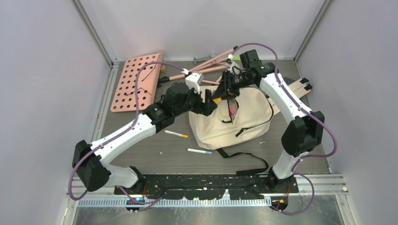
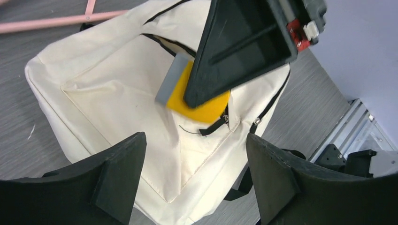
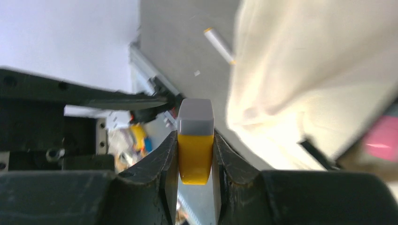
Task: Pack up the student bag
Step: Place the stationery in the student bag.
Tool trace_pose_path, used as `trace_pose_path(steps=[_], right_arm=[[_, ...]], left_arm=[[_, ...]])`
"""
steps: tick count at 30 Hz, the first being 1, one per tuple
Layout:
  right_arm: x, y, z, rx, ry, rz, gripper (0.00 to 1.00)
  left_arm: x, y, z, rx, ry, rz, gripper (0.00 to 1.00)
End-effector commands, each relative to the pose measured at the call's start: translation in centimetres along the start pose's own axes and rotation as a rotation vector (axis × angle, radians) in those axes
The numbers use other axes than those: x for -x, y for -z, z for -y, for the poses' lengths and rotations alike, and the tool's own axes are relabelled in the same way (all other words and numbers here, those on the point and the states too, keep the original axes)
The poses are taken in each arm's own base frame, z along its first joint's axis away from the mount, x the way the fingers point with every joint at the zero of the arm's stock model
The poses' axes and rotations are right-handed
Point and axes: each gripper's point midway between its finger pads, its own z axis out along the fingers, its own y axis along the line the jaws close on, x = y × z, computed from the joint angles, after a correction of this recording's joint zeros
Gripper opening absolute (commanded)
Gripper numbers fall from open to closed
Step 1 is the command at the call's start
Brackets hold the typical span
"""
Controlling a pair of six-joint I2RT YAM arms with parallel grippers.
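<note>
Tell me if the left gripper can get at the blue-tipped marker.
Probably yes: the left gripper is open and empty, and the marker lies bare on the table, beside the bag.

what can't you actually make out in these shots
- Top view: the inside of the student bag; the right claw hangs over its opening.
- Left wrist view: most of the yellow and grey block, covered by the right claw.
- Right wrist view: the pink thing, blurred and cut off by the right edge.
- Top view: any print on the orange-tipped marker, too small.
</note>
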Motion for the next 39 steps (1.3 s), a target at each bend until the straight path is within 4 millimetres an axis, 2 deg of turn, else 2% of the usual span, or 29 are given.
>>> trace_pose_path(steps=[1, 3, 8, 14, 19, 30, 36, 38, 39], right_arm=[[3.2, 3.1, 4.6, -0.279, -0.058, 0.235, 0.01], [3.0, 3.6, 6.4, -0.369, -0.066, 0.264, 0.01], [2.6, 5.0, 8.9, -0.512, -0.06, 0.33, 0.01], [1.5, 5.4, 11.1, -0.6, -0.051, 0.323, 0.01], [0.6, 4.9, 12.9, -0.64, -0.057, 0.291, 0.01], [2.1, 4.0, 14.2, -0.656, -0.041, 0.294, 0.01], [1.8, 3.2, 16.2, -0.694, -0.017, 0.249, 0.01], [1.6, 2.8, 16.4, -0.684, 0.002, 0.225, 0.01], [1.5, 2.6, 16.4, -0.675, 0.009, 0.214, 0.01]], left_arm=[[-0.9, -1.5, -0.3, 0.04, 0.049, -0.06, 0.81], [-1.9, -2.5, -0.7, 0.059, 0.047, -0.108, 0.82], [-4.3, -4.5, -1.7, 0.09, 0.012, -0.209, 0.81], [-6.1, -6.6, -1.9, 0.067, -0.002, -0.265, 0.68], [-6.6, -8.0, -2.1, 0.059, -0.01, -0.285, 0.58], [-7.4, -10.2, -4.0, 0.099, 0.002, -0.317, 0.48], [-7.9, -11.0, -3.9, 0.074, 0.005, -0.329, 0.43], [-8.1, -11.3, -3.6, 0.053, 0.012, -0.334, 0.37], [-8.1, -11.4, -3.4, 0.035, 0.013, -0.331, 0.31]])
